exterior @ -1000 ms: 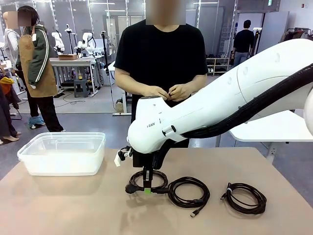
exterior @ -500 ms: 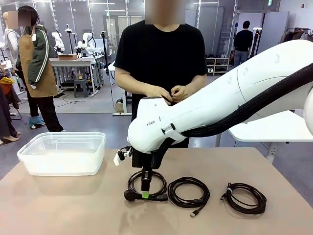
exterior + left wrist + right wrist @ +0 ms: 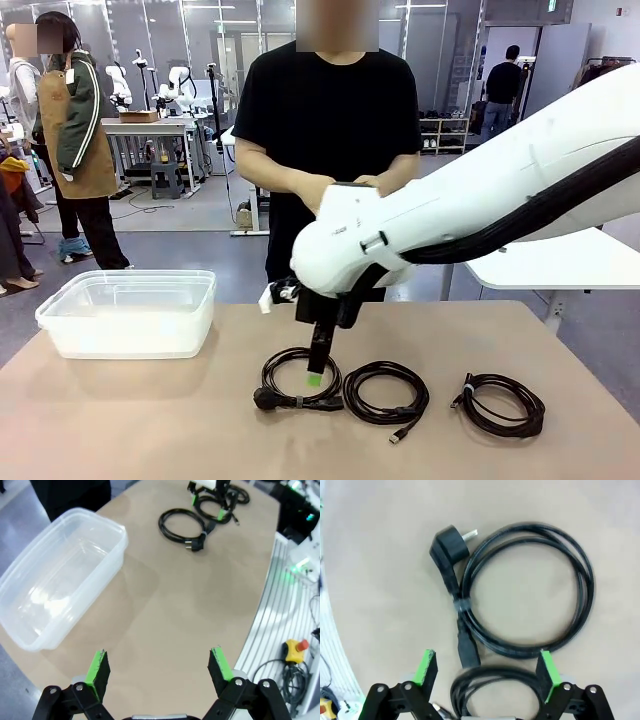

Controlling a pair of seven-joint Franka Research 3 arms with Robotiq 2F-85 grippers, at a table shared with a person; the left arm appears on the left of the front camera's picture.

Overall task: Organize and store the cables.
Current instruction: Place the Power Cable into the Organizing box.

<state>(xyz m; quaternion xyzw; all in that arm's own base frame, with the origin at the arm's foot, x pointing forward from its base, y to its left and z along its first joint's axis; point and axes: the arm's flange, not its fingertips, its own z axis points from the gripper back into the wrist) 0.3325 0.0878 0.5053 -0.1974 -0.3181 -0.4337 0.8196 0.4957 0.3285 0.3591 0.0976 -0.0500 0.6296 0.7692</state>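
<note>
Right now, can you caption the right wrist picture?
Open right end effector above a coiled black cable on the table.

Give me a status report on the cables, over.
Left gripper open, empty. Right gripper open above plug cable. Three cables coiled on table, outside bin. Nothing blocking.

Right arm (image 3: 500,160): smooth white rounded shell, thick black ribbed hose (image 3: 520,215) along its underside. Left gripper (image 3: 160,667) and right gripper (image 3: 487,667): black linkages, grey pivot pins, green pads (image 3: 97,666). Person (image 3: 330,120): black short-sleeved tee.
</note>
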